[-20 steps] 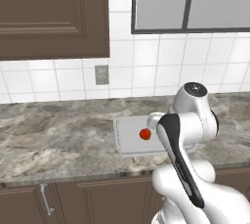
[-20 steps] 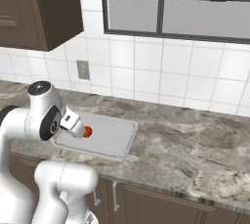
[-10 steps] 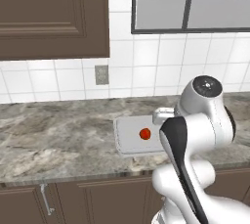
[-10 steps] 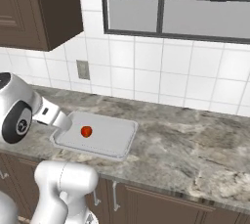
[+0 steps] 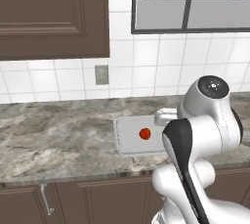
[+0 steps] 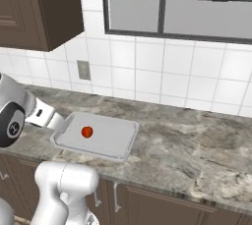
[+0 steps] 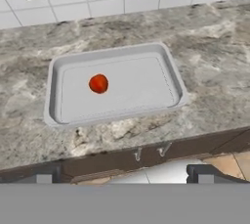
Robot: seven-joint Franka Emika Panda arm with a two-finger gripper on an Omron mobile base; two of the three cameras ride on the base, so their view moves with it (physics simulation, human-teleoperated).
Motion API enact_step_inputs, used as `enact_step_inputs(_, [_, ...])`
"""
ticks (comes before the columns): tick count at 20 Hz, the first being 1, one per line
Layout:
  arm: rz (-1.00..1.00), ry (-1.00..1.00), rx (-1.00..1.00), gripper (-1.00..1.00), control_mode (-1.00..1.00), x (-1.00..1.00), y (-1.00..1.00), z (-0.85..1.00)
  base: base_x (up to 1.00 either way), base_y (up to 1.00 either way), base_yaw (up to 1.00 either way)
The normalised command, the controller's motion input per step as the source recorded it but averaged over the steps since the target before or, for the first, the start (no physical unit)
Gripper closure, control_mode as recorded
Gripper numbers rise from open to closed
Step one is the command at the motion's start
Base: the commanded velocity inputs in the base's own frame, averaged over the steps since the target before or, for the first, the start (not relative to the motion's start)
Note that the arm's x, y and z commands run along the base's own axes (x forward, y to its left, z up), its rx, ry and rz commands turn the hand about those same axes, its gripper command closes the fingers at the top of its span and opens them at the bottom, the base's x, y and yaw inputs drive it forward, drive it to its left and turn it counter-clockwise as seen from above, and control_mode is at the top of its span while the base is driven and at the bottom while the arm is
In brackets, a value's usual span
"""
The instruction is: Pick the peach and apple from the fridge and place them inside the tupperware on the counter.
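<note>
The apple, a small, evenly red-orange ball, lies in the left half of the tupperware, a shallow light grey tray on the marbled counter. The apple and tupperware also appear in the left base view, and the apple and tupperware in the right base view. My gripper hangs back over the counter's front edge, open, with nothing between its wide-apart fingertips. The peach and the fridge are out of view.
A white tiled wall with an outlet backs the counter. Dark upper cabinets hang at left, and a window sits at right. Below the counter are dark cabinet doors with a handle. My arm's elbow rises near the tray's right end.
My hand has drawn back from over the tupperware toward the counter's front edge. The apple stays where it lay in the tray.
</note>
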Motion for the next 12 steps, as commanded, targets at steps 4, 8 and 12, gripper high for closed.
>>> enact_step_inputs(4, [-0.03, -0.12, 0.00, -1.00, 1.00, -0.16, 0.00, -0.04, -0.65, -0.04, -0.39])
enact_step_inputs(8, [0.00, 0.00, 0.00, -1.00, 1.00, 0.00, 0.00, 0.00, -0.88, -0.22, -0.95])
enact_step_inputs(12, [0.00, 0.00, 0.00, -1.00, 1.00, 0.00, 0.00, 0.00, -0.65, -0.38, -1.00])
